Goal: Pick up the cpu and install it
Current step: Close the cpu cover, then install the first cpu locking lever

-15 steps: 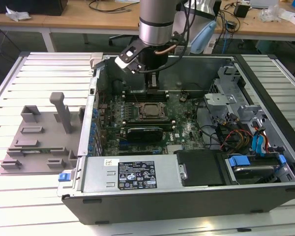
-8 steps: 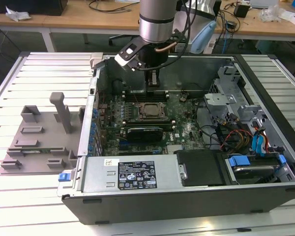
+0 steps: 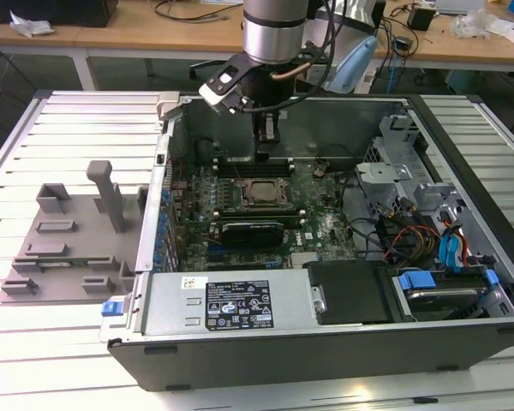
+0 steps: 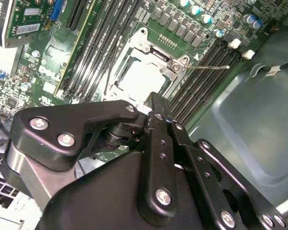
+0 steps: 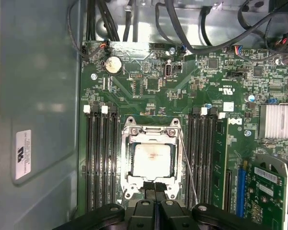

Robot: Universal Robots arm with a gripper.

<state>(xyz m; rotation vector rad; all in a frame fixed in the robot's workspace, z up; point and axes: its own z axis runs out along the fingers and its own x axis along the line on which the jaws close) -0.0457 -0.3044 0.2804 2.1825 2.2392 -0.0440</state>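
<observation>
The cpu [image 5: 152, 159], a silvery square plate with a faint brown smear, lies flat inside the metal socket frame [image 5: 128, 143] on the green motherboard [image 5: 149, 98]. In the second wrist view the cpu [image 4: 140, 76] shows pale in the same frame. My gripper [image 5: 155, 188] hangs just above the socket's edge, its two black fingertips [image 5: 149, 187] pressed together with nothing between them. In the exterior view the gripper [image 3: 265, 157] points down into the open computer case, right behind the socket [image 3: 259, 191]. A thin wire lever [image 5: 187, 165] stands loose beside the socket.
Memory slots [image 5: 102, 158] flank the socket on both sides. The grey case wall [image 5: 36, 110] is close by. Cables [image 3: 403, 240] and drive bays fill the case at the exterior view's right. A grey plastic tray [image 3: 68, 248] sits on the slatted table at that view's left.
</observation>
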